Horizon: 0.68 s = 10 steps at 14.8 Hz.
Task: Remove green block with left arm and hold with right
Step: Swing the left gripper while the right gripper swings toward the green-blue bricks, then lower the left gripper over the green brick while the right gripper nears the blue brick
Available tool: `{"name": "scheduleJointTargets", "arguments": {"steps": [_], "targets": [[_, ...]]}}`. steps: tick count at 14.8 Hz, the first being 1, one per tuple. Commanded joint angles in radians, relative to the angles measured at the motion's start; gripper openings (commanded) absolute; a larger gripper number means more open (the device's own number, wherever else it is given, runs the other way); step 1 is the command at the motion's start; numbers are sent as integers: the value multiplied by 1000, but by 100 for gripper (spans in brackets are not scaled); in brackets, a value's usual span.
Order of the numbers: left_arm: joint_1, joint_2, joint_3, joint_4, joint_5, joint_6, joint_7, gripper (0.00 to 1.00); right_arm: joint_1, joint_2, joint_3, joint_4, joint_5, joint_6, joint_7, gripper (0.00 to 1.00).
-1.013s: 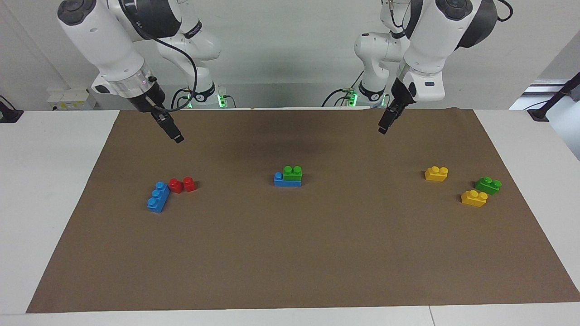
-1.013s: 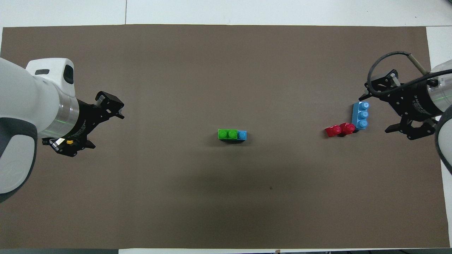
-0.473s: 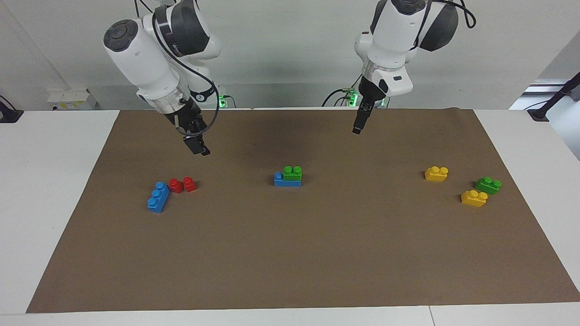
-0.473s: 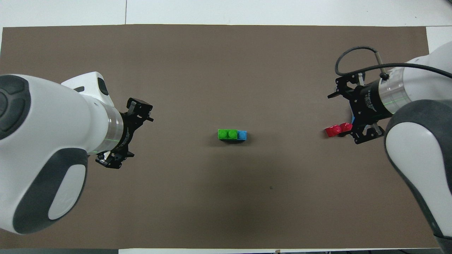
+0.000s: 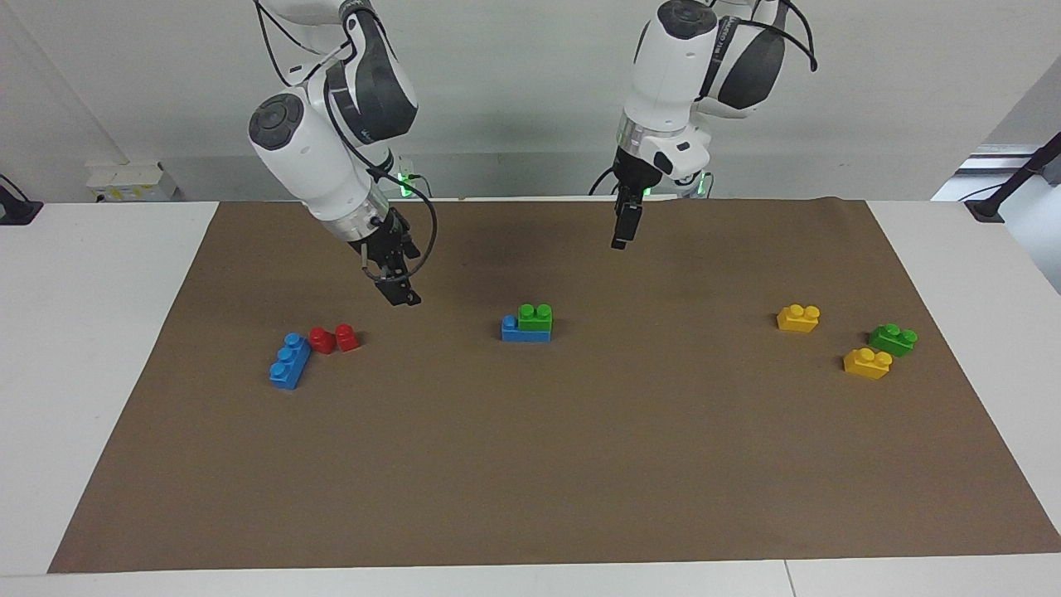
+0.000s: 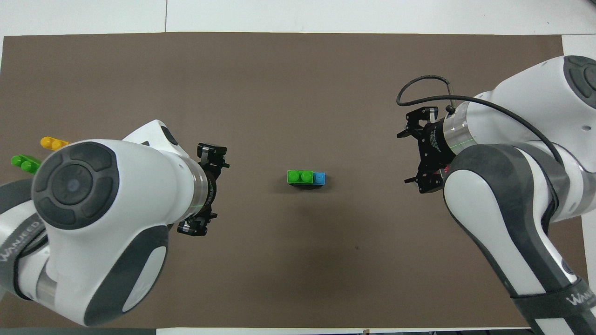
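Observation:
The green block (image 5: 535, 315) sits pressed on one end of a blue three-stud brick (image 5: 520, 332) in the middle of the brown mat; it also shows in the overhead view (image 6: 300, 177), with the blue brick's bare stud (image 6: 319, 178) beside it. My left gripper (image 5: 620, 236) hangs in the air over the mat, on the left arm's side of this stack, and shows in the overhead view (image 6: 207, 188). My right gripper (image 5: 404, 294) hangs over the mat on the right arm's side of the stack, and shows in the overhead view (image 6: 426, 158). Neither touches a brick.
A second green brick (image 5: 893, 339) and two yellow bricks (image 5: 798, 318) (image 5: 867, 363) lie toward the left arm's end. Two red bricks (image 5: 334, 338) and a loose blue three-stud brick (image 5: 289, 361) lie toward the right arm's end. The brown mat (image 5: 530, 464) covers the table.
Both arms have swung in from the mat's ends toward the middle. Both grippers now hang closer to the green-on-blue stack. No brick has moved.

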Motion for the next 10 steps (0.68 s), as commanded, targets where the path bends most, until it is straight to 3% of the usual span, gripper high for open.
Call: {"name": "scheduleJointTargets", "arguments": {"steps": [1,7,10], "targets": [[-60,57,16,-18,-15,68,-103,100,43,4,0,-59,60,114,-27,100],[-109,166,17,-4,-12,210,-244,100,84,33,0,-118,113,237,-28,100],[-112,247,17,57,-1,218,-298,100,107,35,0,-180,191,295,-54,100]]}}
